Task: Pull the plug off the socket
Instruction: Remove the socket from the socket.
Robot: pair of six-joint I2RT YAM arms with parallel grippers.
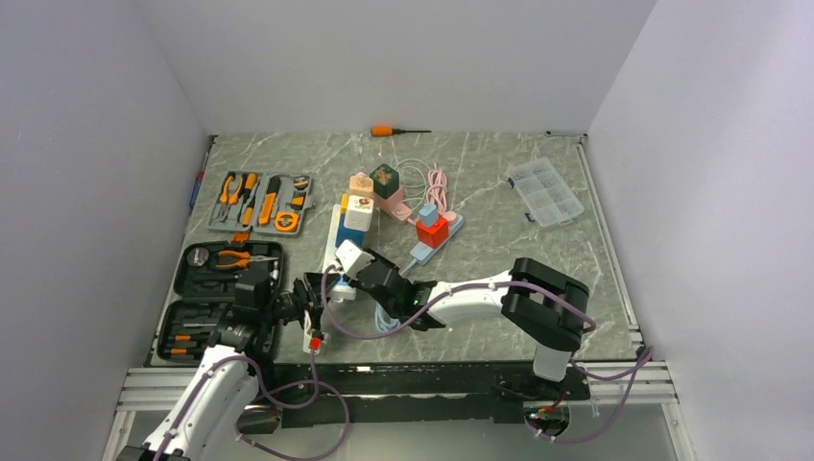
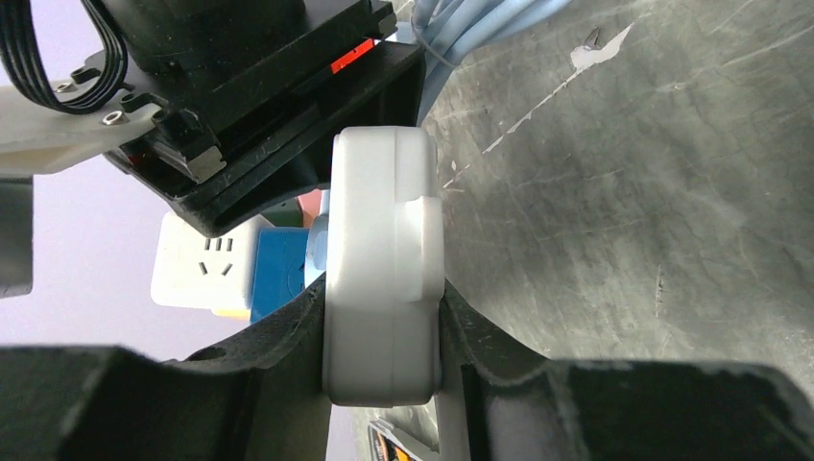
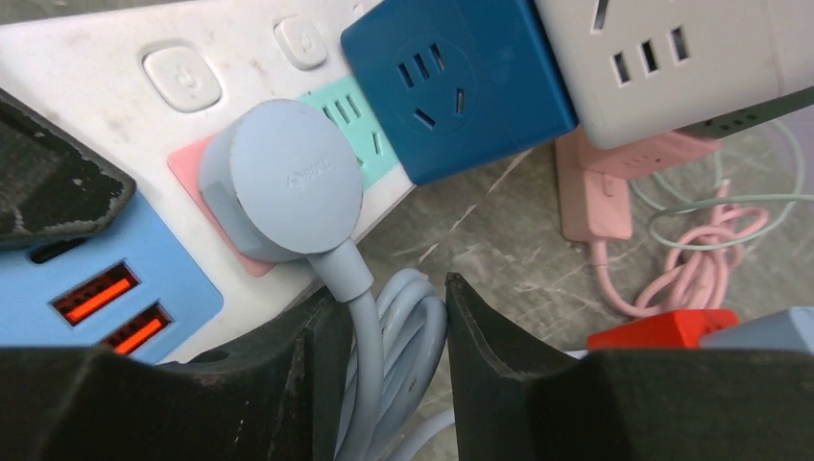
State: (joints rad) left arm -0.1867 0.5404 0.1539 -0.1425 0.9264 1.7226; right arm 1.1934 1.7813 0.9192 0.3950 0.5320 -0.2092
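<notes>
Nothing fully legible. plug [image 3: 283, 182], grey-blue: small embossed brand mark at centre of its face, letters too faint to read. orange tools [image 2: 389, 448], six o'clock in left wrist view: cropped, unreadable.

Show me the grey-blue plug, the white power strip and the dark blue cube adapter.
grey-blue plug [image 3: 283, 178], right wrist view, centre of its round face.
white power strip [image 3: 86, 43], right wrist view, bare top left of the buttons.
dark blue cube adapter [image 3: 499, 67], right wrist view, its socket face.

plug [image 3: 283, 182] in socket strip [image 3: 67, 43], toolkit [image 1: 261, 202] left
</notes>
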